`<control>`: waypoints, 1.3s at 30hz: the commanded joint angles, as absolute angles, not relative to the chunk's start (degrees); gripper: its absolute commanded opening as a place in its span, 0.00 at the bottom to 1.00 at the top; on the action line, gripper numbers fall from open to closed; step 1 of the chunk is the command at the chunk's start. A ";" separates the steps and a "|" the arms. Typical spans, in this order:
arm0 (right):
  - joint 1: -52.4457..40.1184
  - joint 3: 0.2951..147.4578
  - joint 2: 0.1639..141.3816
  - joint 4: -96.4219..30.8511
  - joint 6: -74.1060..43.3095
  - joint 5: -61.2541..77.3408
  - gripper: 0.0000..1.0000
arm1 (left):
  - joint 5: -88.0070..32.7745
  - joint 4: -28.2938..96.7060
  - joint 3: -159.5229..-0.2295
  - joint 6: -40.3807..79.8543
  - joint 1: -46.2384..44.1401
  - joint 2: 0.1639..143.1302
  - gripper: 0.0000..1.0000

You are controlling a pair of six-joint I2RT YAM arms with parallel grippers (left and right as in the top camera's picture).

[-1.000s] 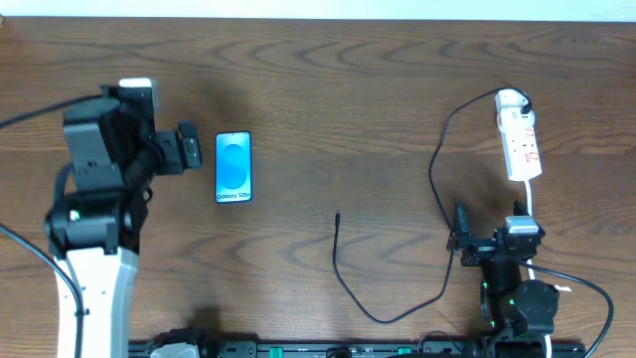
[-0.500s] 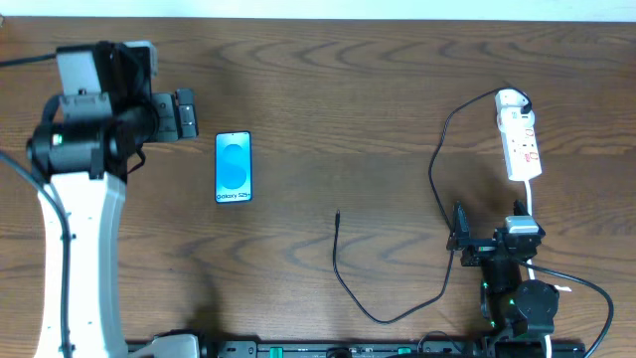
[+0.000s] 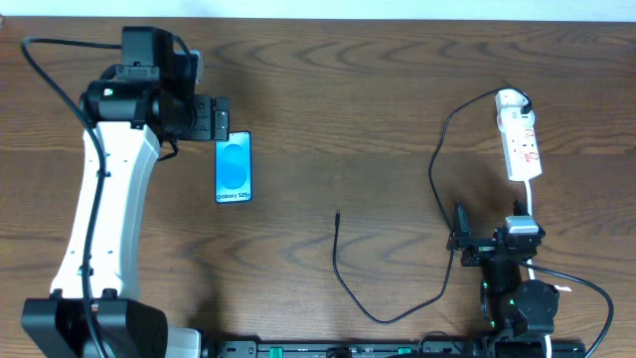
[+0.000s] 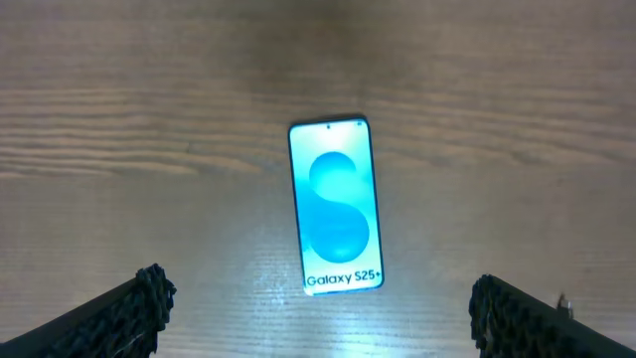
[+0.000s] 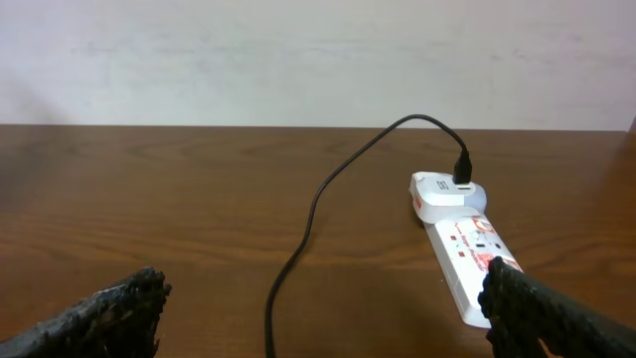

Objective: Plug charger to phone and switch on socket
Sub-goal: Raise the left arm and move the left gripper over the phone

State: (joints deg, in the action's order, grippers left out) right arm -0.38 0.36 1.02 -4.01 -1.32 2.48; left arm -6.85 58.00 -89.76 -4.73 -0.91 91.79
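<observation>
The phone (image 3: 234,167) lies flat on the table, screen up and lit blue, and sits mid-frame in the left wrist view (image 4: 335,207). My left gripper (image 3: 219,119) is open and empty, hovering by the phone's far end; its fingertips (image 4: 139,303) stand wide to either side of the phone. The charger cable (image 3: 437,169) runs from the socket's far end in a long loop to its plug tip (image 3: 338,214), which lies loose mid-table. The white socket (image 3: 521,139) lies at the right. My right gripper (image 3: 459,239) is open and empty, near the socket (image 5: 465,254) and the cable (image 5: 298,249).
A white adapter (image 5: 437,189) sits in the socket's far end with the black cable in it. The socket's white cord (image 3: 532,204) runs toward the right arm's base. A pale wall stands behind the table's far edge (image 5: 298,126).
My left arm has swung away from the left of the phone, toward the far side and to the right; its gripper is now over the phone's far end. The right arm has not moved.
</observation>
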 commanded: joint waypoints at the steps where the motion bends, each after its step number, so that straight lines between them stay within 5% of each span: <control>1: -0.80 0.32 1.04 -4.27 -2.11 1.63 0.99 | -5.52 58.28 -90.94 -5.30 -1.10 92.01 0.98; 10: -0.80 0.32 1.04 -4.27 -2.13 1.63 0.99 | -5.96 58.96 -90.87 -5.26 -1.10 92.01 0.98; 16: -0.80 0.32 1.04 -4.27 -2.11 1.63 0.99 | -16.36 58.89 -90.76 -5.28 -1.10 92.07 0.99; 19: -0.80 0.32 1.04 -4.27 -2.11 1.63 0.99 | -16.51 58.94 -90.26 -5.23 -1.13 92.18 0.67; 21: -0.80 0.32 1.04 -4.27 -2.13 1.63 0.99 | -16.49 59.16 -89.56 -5.23 -1.10 92.27 0.62; 22: -0.80 0.32 1.04 -4.27 -2.11 1.63 0.99 | -16.49 59.35 -89.25 -5.23 -1.13 92.40 0.63; 24: -0.80 0.32 1.04 -4.29 -2.11 1.63 0.99 | -16.49 59.72 -88.73 -5.23 -1.13 92.99 0.98; 39: -0.80 0.32 1.04 -4.27 -2.13 1.63 0.99 | -2.66 59.86 -88.60 0.86 -6.63 103.44 0.98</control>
State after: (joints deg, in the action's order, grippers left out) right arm -0.38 0.36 1.02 -4.03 -1.32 2.48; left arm -8.91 59.68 -89.21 -1.74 -5.32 102.45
